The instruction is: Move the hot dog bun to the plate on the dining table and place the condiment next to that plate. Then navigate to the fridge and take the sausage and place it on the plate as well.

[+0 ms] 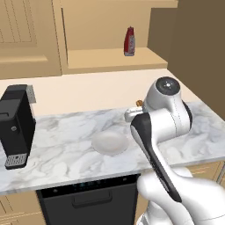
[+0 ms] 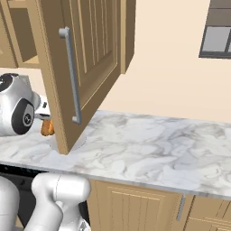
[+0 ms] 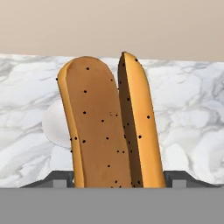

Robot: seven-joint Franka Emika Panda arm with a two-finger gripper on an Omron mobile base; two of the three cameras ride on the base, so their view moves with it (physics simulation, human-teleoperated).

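My gripper (image 3: 118,180) is shut on the hot dog bun (image 3: 109,127), an orange-brown bun with a lengthwise split that stands up between the two dark fingertips (image 3: 61,178). In the left base view a bit of the bun (image 1: 139,103) peeks out behind the arm's wrist, above the marble counter (image 1: 66,149). From the right base view the bun (image 2: 46,128) shows beside the open cabinet door. The condiment (image 1: 129,41), a dark red bottle, stands upright on the open wooden shelf above the counter. The blue plate, dining table, fridge and sausage are out of view.
A small white plate (image 1: 110,143) lies on the counter below the hand. A black coffee machine (image 1: 15,125) stands at the counter's left end. An open wooden cabinet door (image 2: 79,67) with a long handle hangs close to the right of the hand. A dark dishwasher front (image 1: 88,200) sits under the counter.
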